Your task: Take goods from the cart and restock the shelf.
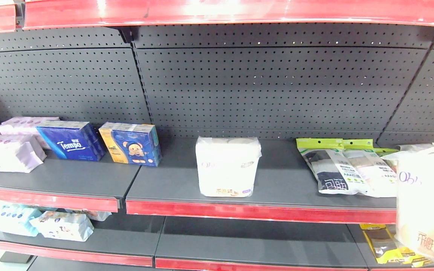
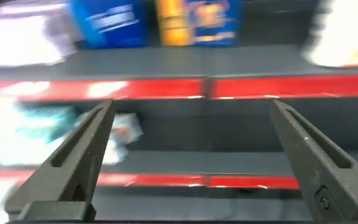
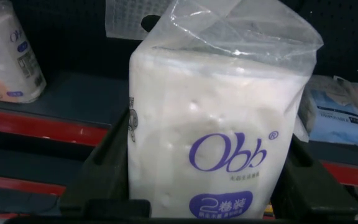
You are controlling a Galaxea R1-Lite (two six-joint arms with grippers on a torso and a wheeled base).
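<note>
Shop, retail aisle. Tiered gondola shelf [image 1: 285, 180], dark perforated back panel [image 1: 262, 86], red strip [image 1: 258, 213] along each front edge. Packaged goods face outward: blue tissue pack [image 1: 72, 140], white roll pack [image 1: 227, 165], bags with hang tabs [image 1: 347, 171].

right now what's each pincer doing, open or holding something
left pincer: open, holding nothing
right pincer: closed on the white toilet-roll pack

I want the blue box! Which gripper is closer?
Left. The left gripper faces the blue box from below; the right gripper holds a pack far to its right.
</note>
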